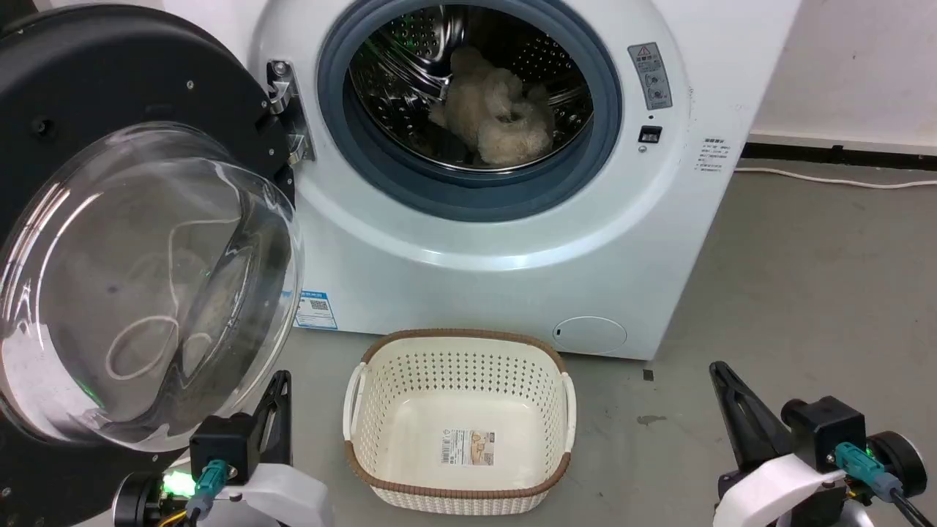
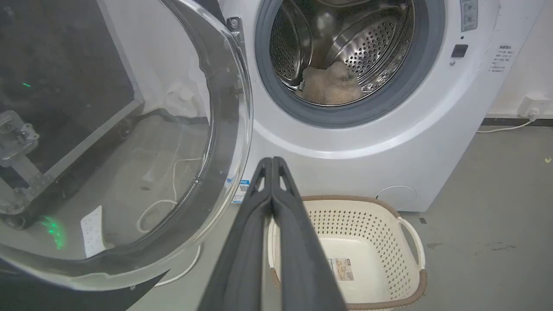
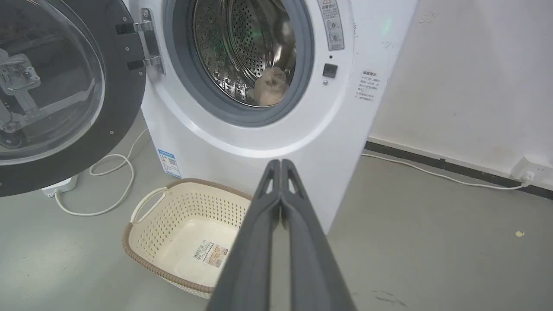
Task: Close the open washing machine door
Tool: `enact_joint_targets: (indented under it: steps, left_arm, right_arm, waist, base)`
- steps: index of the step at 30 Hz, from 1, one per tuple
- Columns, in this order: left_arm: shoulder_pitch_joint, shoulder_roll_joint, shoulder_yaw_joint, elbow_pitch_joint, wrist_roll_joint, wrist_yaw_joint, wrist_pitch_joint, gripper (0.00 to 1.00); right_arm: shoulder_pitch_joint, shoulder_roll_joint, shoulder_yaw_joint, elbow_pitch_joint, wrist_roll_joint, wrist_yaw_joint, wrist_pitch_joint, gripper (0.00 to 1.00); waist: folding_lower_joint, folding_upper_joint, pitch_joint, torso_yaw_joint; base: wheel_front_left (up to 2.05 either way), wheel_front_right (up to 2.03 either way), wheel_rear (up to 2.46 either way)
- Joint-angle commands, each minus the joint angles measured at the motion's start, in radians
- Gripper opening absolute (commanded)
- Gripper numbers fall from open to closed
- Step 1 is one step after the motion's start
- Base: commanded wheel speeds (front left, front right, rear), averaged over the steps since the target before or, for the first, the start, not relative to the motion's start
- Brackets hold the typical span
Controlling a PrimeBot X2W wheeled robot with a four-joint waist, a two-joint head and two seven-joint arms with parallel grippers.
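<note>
Starting at the left claw (image 2: 272, 163), its two dark fingers lie pressed together on nothing, pointing at the washer's white front above a cream laundry basket (image 2: 408, 226). The right claw (image 3: 281, 166) is likewise closed and empty, low on the robot's right and well apart from the machine. Just beside the left claw, on its left, hangs the washing machine door (image 1: 139, 241), swung wide open with its bulging glass bowl facing the robot. It will probably handle as a stiff, fairly heavy slab that turns only about its hinge (image 1: 282, 95). The glass looks smooth, rounded and breakable, so a pressing finger would likely skid off it. The black rim on the side farthest from the hinge seems the better place, pushed from the door's outer face, where leverage is greatest. A firm last shove is probably needed to seat the latch in the catch slot (image 1: 650, 135). The head view places both claws low, either side of the basket, and shows a beige fluffy item (image 1: 498, 117) inside the steel drum. The right wrist view adds the hinge straps, the door's lower rim, and a white cable (image 3: 112, 172) looping on the floor beneath it. The left wrist view looks through the glass at a dark framed object behind the door.
</note>
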Motion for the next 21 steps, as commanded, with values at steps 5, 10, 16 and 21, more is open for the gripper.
enact_joint_targets:
  steps: [5,10,16,21]
  left_arm:
    - [-0.015,-0.001,0.001,-0.004,0.003,-0.004,0.0,0.0]
    - [-0.015,-0.001,0.001,-0.004,0.003,-0.004,0.0,0.0]
    - [-0.015,-0.001,0.001,-0.004,0.003,-0.004,0.0,0.0]
    - [-0.015,-0.001,0.001,-0.004,0.003,-0.004,0.0,0.0]
  right_arm:
    - [-0.001,0.003,-0.003,-0.005,0.005,0.001,0.0,0.0]
    - [-0.001,0.003,-0.003,-0.005,0.005,0.001,0.0,0.0]
    - [-0.001,0.003,-0.003,-0.005,0.005,0.001,0.0,0.0]
    - [-0.001,0.003,-0.003,-0.005,0.005,0.001,0.0,0.0]
  waist:
    - [0.0,0.0,0.0,0.0]
    - [0.0,0.0,0.0,0.0]
    - [0.0,0.0,0.0,0.0]
    - [0.0,0.0,0.0,0.0]
  base:
    - [0.0,0.0,0.0]
    - [0.0,0.0,0.0]
    - [0.0,0.0,0.0]
    - [0.0,0.0,0.0]
